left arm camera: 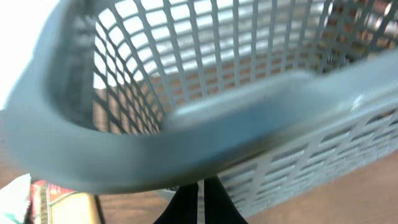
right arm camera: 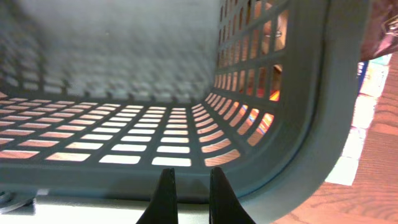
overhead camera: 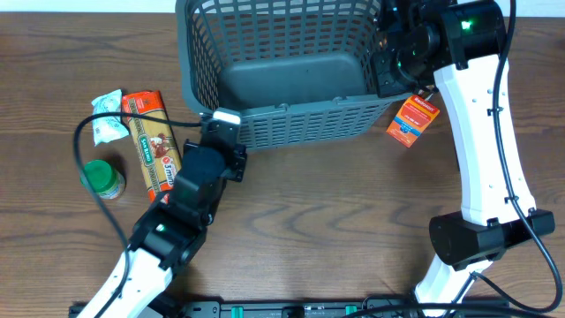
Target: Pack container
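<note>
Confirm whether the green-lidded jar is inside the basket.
No, the green-lidded jar sits on the table, left of the grey basket.

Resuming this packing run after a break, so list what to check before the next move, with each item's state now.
1. Basket upright and empty: ok, base bare.
2. Left tool open for a pick: not ok, shut, at the basket's near left corner.
3. Right tool open for a pick: not ok, shut, at the basket's right side.
4. Either tool gripping the rim: right, no; left, cannot tell.
5. Goods outside and in sight: ok. The orange box lies right of the basket; the packet, pouch and jar lie left of it.
</note>
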